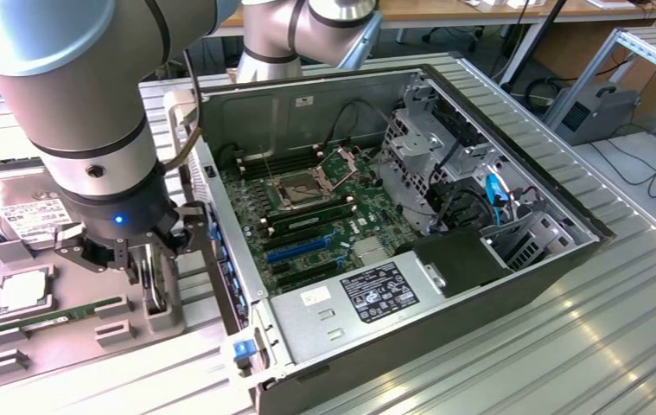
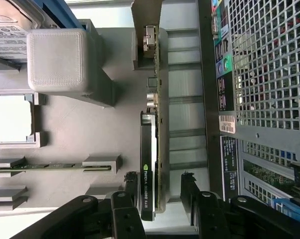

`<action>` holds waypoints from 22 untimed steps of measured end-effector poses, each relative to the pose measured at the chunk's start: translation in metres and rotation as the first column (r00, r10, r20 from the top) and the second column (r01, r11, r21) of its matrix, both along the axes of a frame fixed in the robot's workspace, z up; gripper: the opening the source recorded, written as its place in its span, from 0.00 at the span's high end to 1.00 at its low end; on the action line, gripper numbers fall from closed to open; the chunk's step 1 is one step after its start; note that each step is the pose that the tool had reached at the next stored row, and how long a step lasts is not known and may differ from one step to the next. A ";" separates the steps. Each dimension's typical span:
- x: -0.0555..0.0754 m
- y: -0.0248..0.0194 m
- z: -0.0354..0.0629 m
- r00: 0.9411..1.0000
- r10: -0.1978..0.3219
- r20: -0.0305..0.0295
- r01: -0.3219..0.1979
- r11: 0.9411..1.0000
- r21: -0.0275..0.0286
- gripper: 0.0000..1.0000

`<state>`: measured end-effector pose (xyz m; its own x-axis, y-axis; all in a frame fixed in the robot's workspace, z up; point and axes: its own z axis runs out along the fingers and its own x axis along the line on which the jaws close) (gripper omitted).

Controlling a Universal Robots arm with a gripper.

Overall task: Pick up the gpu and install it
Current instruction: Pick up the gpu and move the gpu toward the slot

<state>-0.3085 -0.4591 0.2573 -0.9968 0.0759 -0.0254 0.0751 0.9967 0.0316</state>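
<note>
The gripper [image 2: 160, 185] is open: its two black fingers [image 2: 131, 181] stand on either side of the gpu [image 2: 149, 144] and, as far as I can see, do not press it. The gpu stands on its edge in a grey holder [image 2: 140, 35], just beside the outer wall of the computer case [image 2: 262, 64]. I think this upright position leaves both flat faces free for the fingers. The arm [image 1: 85, 130] points straight down, just outside the case. The RAM stick [image 1: 57, 317] and the hard drive [image 1: 16, 216] lie farther from the case.
</note>
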 end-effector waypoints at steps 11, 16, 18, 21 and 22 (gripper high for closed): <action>-0.001 0.0025 0.0000 1.000 0.000 0.000 0.000 1.000 0.000 0.52; -0.001 0.0071 0.0000 1.000 0.000 0.000 0.000 1.000 0.000 0.52; -0.001 0.0076 -0.0001 1.000 0.000 0.000 0.000 1.000 0.000 0.52; -0.001 0.0081 0.0000 1.000 0.000 0.000 0.000 1.000 0.000 0.52; -0.001 0.0082 0.0000 1.000 0.000 0.000 0.000 1.000 0.000 0.52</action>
